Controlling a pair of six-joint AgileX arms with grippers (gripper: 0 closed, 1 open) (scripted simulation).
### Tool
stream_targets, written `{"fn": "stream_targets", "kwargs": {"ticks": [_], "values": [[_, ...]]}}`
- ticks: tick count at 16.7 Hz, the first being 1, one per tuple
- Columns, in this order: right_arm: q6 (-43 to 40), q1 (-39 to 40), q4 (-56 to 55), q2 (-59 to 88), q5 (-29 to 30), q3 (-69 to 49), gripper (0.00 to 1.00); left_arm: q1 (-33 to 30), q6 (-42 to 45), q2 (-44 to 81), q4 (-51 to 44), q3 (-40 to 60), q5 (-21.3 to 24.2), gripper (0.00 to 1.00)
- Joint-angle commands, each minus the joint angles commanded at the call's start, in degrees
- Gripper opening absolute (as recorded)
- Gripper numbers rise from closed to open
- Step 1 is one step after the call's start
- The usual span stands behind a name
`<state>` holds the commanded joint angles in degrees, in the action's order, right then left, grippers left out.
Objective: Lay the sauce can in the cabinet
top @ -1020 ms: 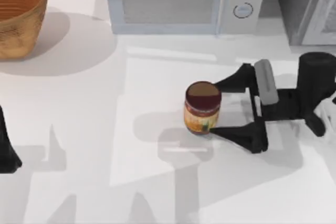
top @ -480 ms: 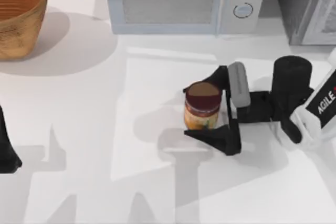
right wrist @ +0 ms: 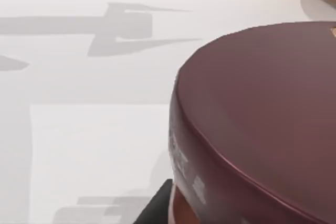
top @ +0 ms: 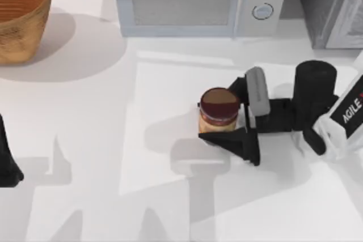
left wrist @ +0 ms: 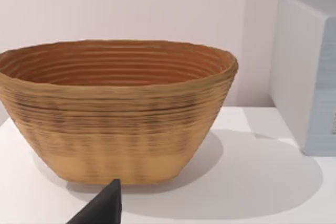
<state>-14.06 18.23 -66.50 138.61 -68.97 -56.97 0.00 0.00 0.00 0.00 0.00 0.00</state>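
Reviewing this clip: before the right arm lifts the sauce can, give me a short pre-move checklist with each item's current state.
1. Sauce can upright on the table: ok.
2. Right tool straddling the can, one finger on each side: ok.
3. Fingers firmly clamped on the can: cannot tell; they sit tight against its sides in the top view.
4. Cabinet at the far right corner open to receive the can: cannot tell.
5. Path from can to cabinet free of the microwave: ok, the microwave stands left of it.
6. Left tool parked at the table's left edge, away from the work: ok.
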Motion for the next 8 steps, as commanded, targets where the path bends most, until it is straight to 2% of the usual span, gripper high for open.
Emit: {"fn": "stream_targets", "kwargs": {"ticks": [6,8], "values": [[0.0,0.0,0.0,0.0,0.0,0.0,0.02,0.0,0.0,0.0,0.0,0.0,0.0,1.0],[0.0,0.0,0.0,0.0,0.0,0.0,0.0,0.0,0.0,0.0,0.0,0.0,0.0,1.0]]}}
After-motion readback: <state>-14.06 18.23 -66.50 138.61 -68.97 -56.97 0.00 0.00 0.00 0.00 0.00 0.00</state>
